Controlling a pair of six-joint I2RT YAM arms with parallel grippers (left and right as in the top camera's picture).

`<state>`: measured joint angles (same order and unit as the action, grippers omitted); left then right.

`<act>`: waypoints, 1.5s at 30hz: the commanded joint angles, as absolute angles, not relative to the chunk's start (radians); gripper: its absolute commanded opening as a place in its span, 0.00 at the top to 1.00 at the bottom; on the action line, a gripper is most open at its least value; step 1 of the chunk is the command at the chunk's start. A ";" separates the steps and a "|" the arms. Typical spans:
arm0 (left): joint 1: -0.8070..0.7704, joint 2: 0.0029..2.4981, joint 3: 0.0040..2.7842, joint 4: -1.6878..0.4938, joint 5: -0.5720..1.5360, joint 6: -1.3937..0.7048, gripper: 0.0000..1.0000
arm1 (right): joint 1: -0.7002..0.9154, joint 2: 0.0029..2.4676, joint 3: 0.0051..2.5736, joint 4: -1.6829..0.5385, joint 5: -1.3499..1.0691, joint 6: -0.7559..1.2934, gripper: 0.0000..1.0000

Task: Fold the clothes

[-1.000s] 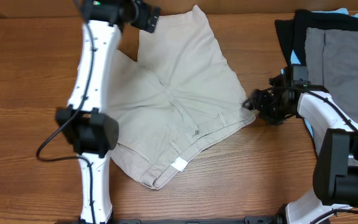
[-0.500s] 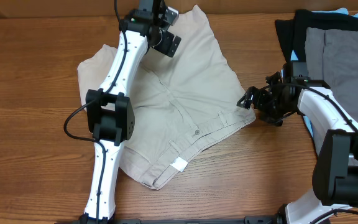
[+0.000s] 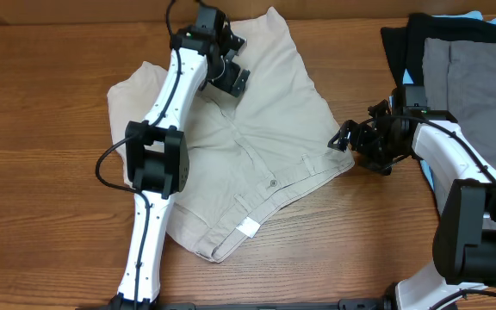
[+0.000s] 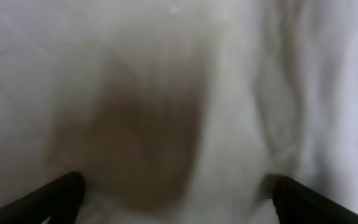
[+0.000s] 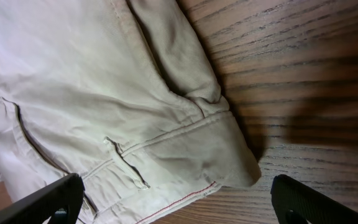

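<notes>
- Shorts (image 3: 265, 129) lie unfolded on counter (image 3: 41, 103); grasp step, I'd say.
- Left hand (image 3: 231, 62) open over 12 o'clock leg; right hand (image 3: 350, 140) open at 3 o'clock corner.
- Next: pinch cloth.

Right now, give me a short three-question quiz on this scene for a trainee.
1. True or false: the left gripper is shut on the shorts.
2. Which part of the shorts lies nearest the right gripper? A) a leg hem B) a waistband corner C) the white label
3. Fill in: the grey garment lies on a ___ one.

Key:
1. False: it is open, over a leg.
2. B, the waistband corner.
3. Black: the black garment.
</notes>
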<state>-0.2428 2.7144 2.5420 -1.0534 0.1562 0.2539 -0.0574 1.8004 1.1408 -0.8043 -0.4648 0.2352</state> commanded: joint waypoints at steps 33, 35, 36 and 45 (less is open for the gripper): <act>0.323 2.794 2.535 -1.605 0.019 -0.205 0.00 | 0.009 1.798 1.166 -0.661 -0.540 0.239 0.00; 0.341 2.794 2.535 -1.617 0.084 -0.183 0.00 | 0.035 1.798 1.166 -0.641 -0.541 0.239 0.00; 0.344 2.794 2.535 -1.618 0.112 -0.161 0.00 | 0.047 1.798 1.166 -0.632 -0.541 0.239 0.00; 0.313 2.714 2.648 -1.592 0.124 -0.127 0.00 | 0.256 1.798 1.194 -0.463 -0.456 0.260 0.00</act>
<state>0.3435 2.7228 2.5832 -1.6135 0.0700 -0.1791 0.1925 1.8004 1.1465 -0.4747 -0.5129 0.2539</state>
